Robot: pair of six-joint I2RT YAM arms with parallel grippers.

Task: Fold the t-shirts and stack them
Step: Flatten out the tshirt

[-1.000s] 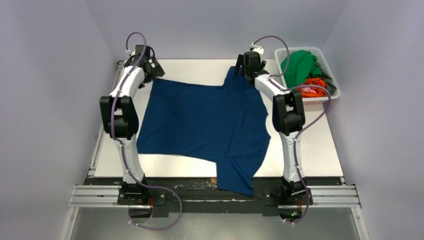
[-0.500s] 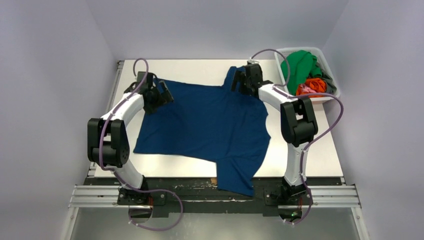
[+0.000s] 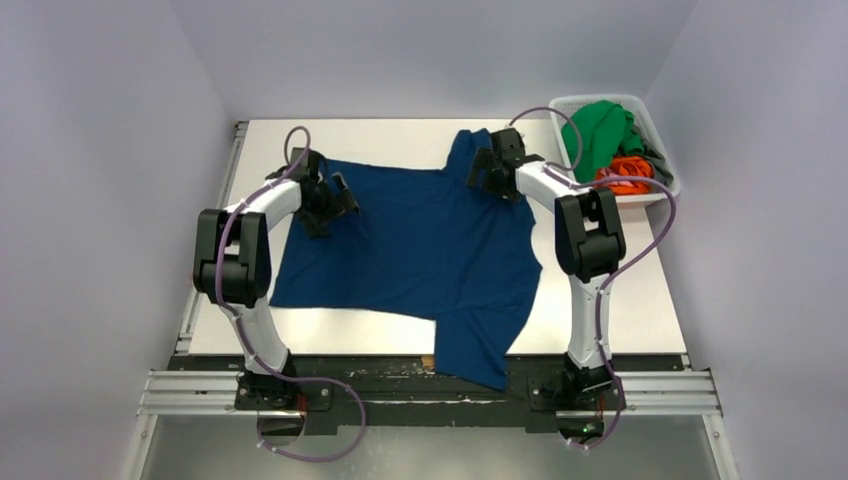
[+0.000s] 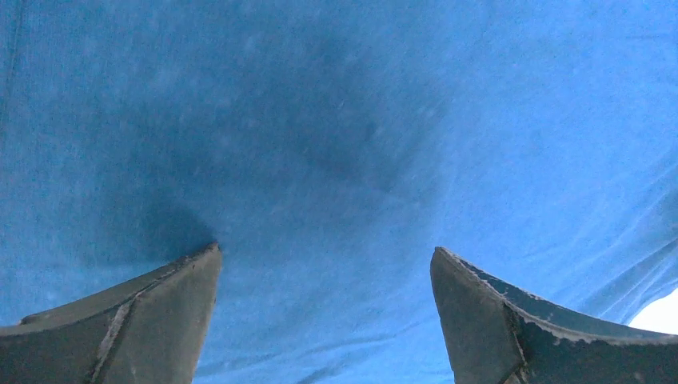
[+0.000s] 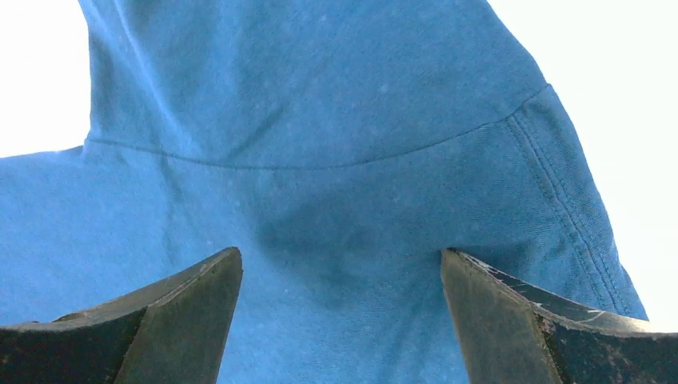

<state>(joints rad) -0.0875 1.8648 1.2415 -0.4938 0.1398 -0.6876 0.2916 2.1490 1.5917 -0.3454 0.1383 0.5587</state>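
Observation:
The navy blue t-shirt [image 3: 420, 245] lies spread flat on the white table [image 3: 640, 290], with no print showing. One sleeve [image 3: 475, 355] hangs over the near edge and the other [image 3: 468, 150] points to the far edge. My left gripper [image 3: 338, 196] is open low over the shirt's far left part, and its wrist view [image 4: 324, 250] shows only blue cloth between the fingers. My right gripper [image 3: 490, 175] is open over the base of the far sleeve [image 5: 320, 80], with cloth between its fingertips [image 5: 340, 252]. The green shirt [image 3: 598, 130], orange shirt [image 3: 625, 170] and dark grey shirt [image 3: 655, 155] lie in the basket.
The white slotted basket [image 3: 660, 190] stands at the far right corner of the table. Grey walls close in the left, right and back. Black rails [image 3: 400, 385] run along the near edge by the arm bases.
Both grippers have drawn back from the far edge and lowered toward the shirt. The left one moved right and nearer, over the cloth. The basket pile has not moved.

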